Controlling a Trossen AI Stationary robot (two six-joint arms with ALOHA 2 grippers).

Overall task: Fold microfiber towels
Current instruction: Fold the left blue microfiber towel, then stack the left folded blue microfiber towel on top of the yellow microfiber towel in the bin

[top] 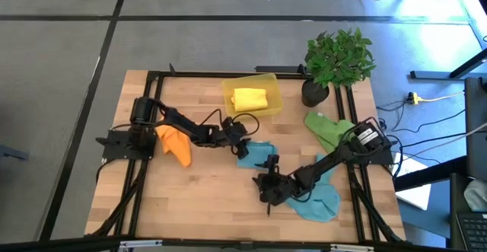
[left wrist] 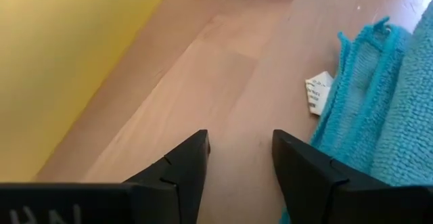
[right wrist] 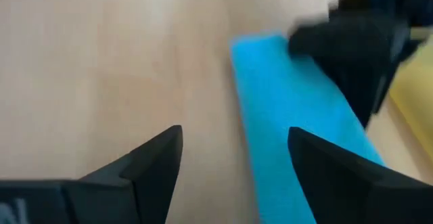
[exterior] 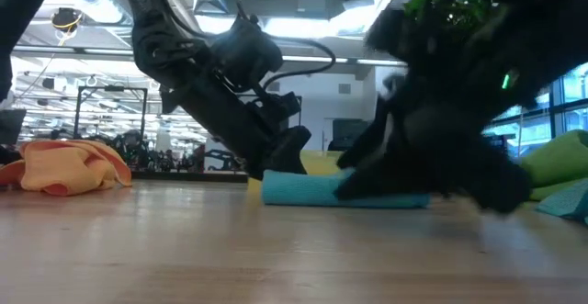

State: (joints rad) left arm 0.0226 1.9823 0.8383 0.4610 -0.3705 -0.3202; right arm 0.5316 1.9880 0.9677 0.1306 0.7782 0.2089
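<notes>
Left claw (left wrist: 240,149) open beside teal towel (left wrist: 385,109) on table (left wrist: 223,68).

Even, bright overhead light fills the high view; glare whitens the floor beyond the counter's (top: 228,199) far right corner. Ceiling strips glow in the low view, where the near arm smears dark. The right wrist view is motion-blurred throughout.

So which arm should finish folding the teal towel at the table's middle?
Probably the left: the left gripper, open, hovers at that teal towel. The right gripper, also open, sits farther toward the front.
</notes>
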